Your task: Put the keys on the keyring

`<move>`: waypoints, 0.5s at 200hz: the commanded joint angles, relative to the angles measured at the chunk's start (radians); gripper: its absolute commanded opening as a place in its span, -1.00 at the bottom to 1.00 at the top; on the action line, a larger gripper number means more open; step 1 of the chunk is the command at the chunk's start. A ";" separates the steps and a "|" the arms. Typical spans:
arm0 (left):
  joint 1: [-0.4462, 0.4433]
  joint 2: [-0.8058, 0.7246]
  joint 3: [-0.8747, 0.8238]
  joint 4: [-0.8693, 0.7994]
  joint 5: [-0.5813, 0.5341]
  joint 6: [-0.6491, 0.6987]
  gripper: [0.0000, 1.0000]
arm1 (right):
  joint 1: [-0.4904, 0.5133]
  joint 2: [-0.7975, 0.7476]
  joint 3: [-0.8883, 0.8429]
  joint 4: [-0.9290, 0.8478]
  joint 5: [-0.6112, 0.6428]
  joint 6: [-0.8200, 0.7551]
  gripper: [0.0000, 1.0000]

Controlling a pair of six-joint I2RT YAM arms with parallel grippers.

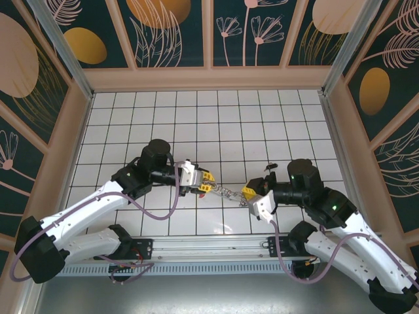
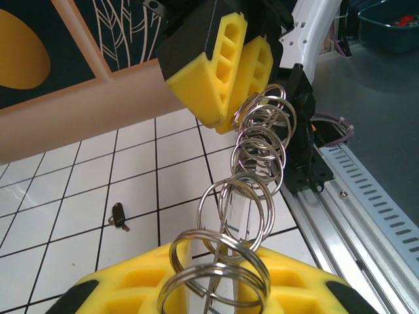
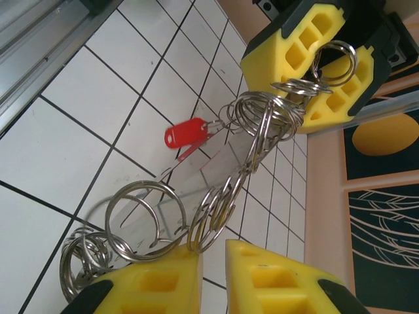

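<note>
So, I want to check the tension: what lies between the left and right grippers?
A chain of linked split rings stretches from the left gripper to the right gripper, only the left one pinching it; clearest in both wrist views.

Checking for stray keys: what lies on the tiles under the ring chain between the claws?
Below the ring chain, white tiles show; a dark-headed key lies off to one side. The left claw and right claw hide tiles beneath them.

rings (image 2: 252, 163): polished shiny metal; key head (image 3: 185, 134): glossy red plastic; tool pads (image 2: 219, 65): matt yellow plastic
</note>
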 commanded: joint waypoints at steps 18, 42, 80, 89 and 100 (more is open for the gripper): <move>-0.004 -0.037 -0.027 0.095 -0.018 -0.036 -1.00 | 0.014 -0.041 -0.044 0.072 -0.085 0.063 -0.64; -0.003 -0.044 -0.044 0.123 -0.027 -0.052 -1.00 | 0.014 -0.053 -0.052 0.088 -0.114 0.085 -0.60; -0.004 -0.052 -0.064 0.154 -0.052 -0.064 -1.00 | 0.014 -0.063 -0.051 0.092 -0.150 0.108 -0.55; -0.002 -0.052 -0.067 0.152 -0.056 -0.063 -1.00 | 0.014 -0.066 -0.054 0.097 -0.151 0.111 -0.55; -0.001 -0.052 -0.071 0.154 -0.058 -0.063 -1.00 | 0.014 -0.070 -0.058 0.104 -0.153 0.120 -0.55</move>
